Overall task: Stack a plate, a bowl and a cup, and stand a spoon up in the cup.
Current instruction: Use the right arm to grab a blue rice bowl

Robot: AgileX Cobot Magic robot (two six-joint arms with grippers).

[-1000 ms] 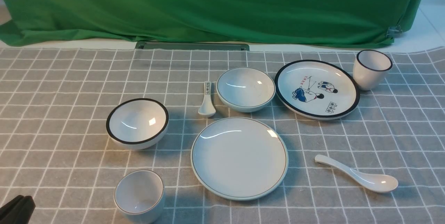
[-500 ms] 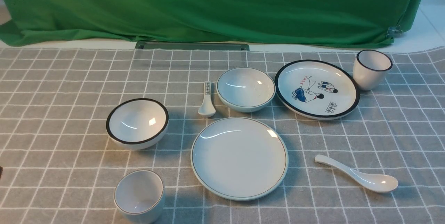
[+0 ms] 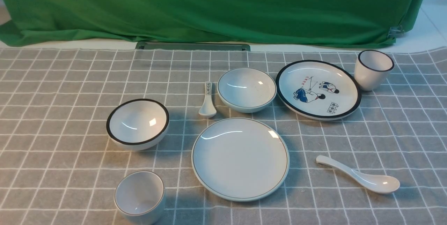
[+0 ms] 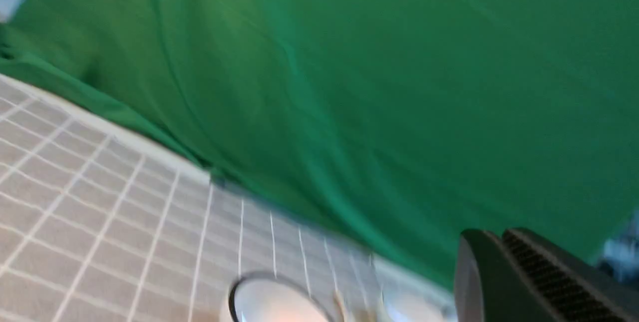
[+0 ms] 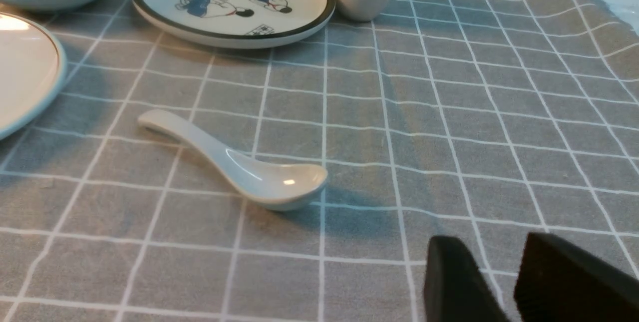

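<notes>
Bluish-white plate [image 3: 240, 158] | round, glossy | thin dark rim line

On the counter [image 3: 70, 71], the bowl [image 3: 246, 89] sits just behind the plate [image 3: 240, 158], the spoon [image 3: 359, 175] lies right of the plate, the cup [image 3: 139, 196] stands to its front left, a second bowl [image 3: 138, 124] to its left, and a second plate [image 3: 317, 89] behind it to the right.

No legible text on my cams. The cartoon plate [image 3: 318, 78] has small red marks and a black stamp block, both unreadable.
</notes>
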